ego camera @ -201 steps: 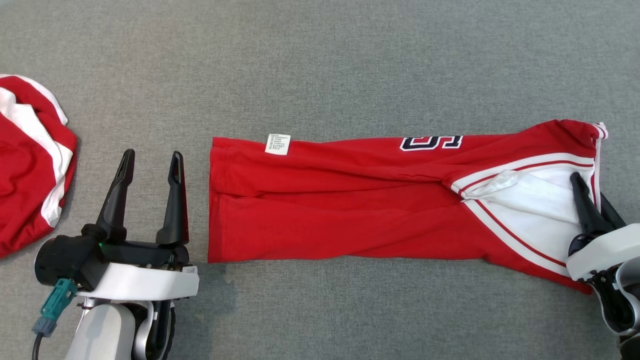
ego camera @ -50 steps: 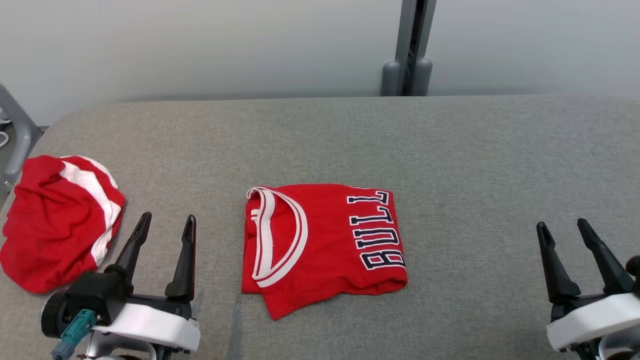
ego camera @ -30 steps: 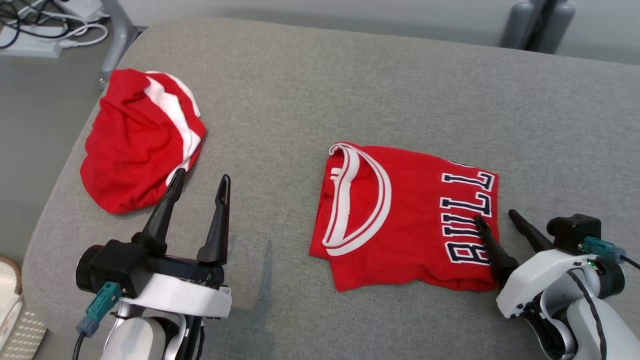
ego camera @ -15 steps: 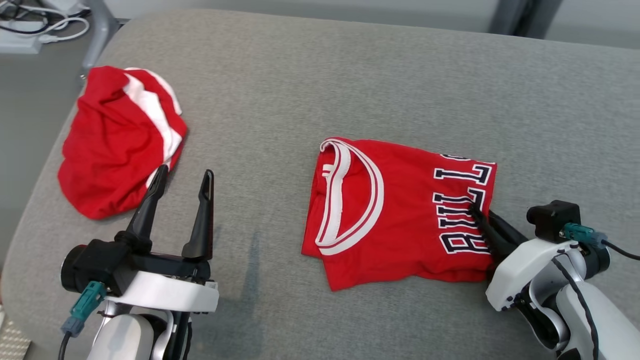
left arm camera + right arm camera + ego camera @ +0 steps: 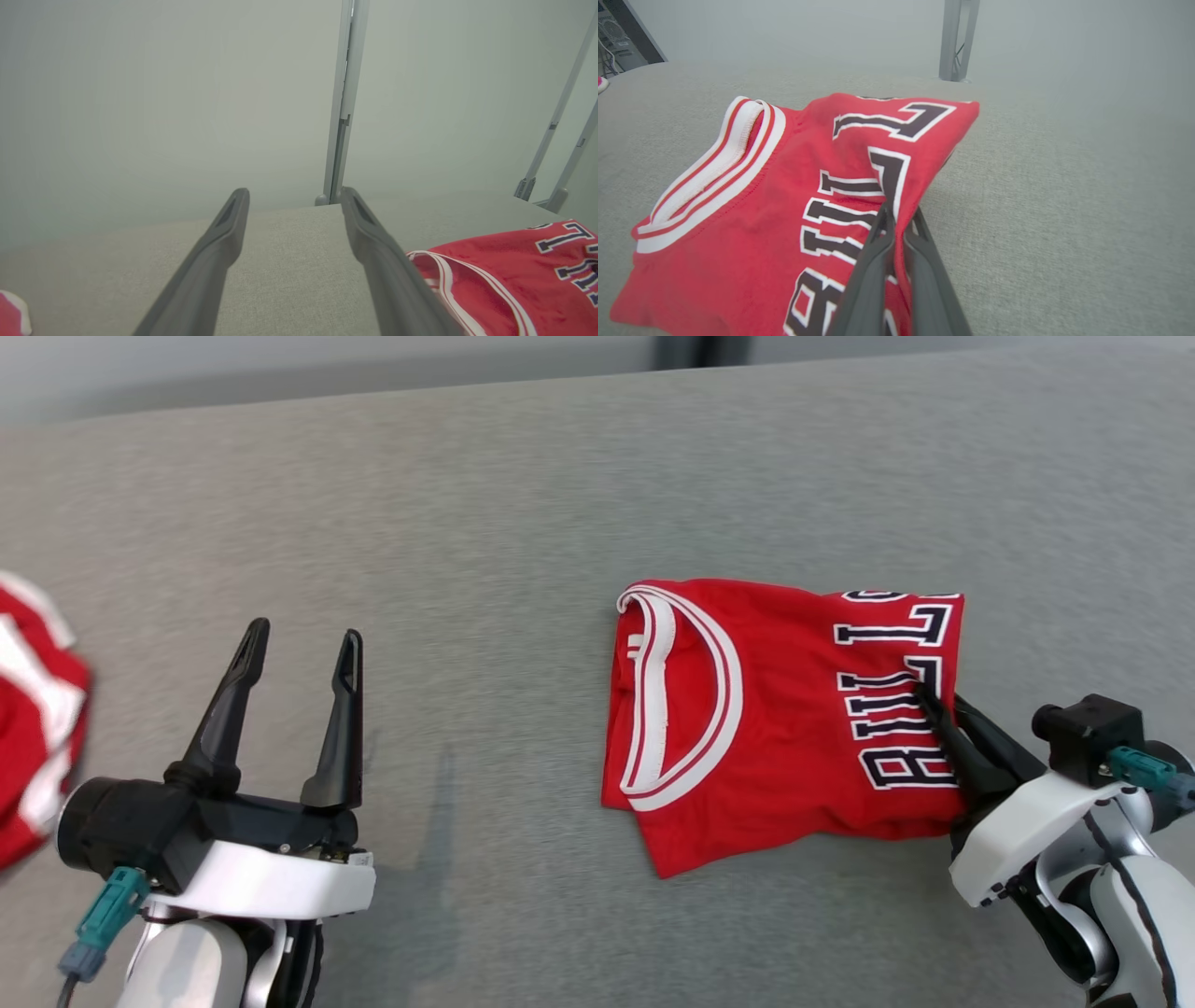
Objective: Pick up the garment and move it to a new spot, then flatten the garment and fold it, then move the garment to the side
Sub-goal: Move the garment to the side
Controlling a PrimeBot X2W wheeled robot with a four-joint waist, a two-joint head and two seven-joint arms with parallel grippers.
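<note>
Right edge of jersey (image 5: 775, 728): right gripper (image 5: 924, 693) low, fingers pinched tight on the fabric
Left of jersey, well apart: left gripper (image 5: 303, 633), fingers spread, empty
Jersey: folded on grey table (image 5: 467, 504)
Lettering (image 5: 892, 733): "BULL"

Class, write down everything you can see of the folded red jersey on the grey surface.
The folded jersey is red, soft-looking cloth, folded into a rough rectangle on the grey fabric surface. A white, red-striped neck band curves across its left part; dark, white-edged letters BULL run along its right. The right gripper is shut on its right edge, which looks slightly raised.
</note>
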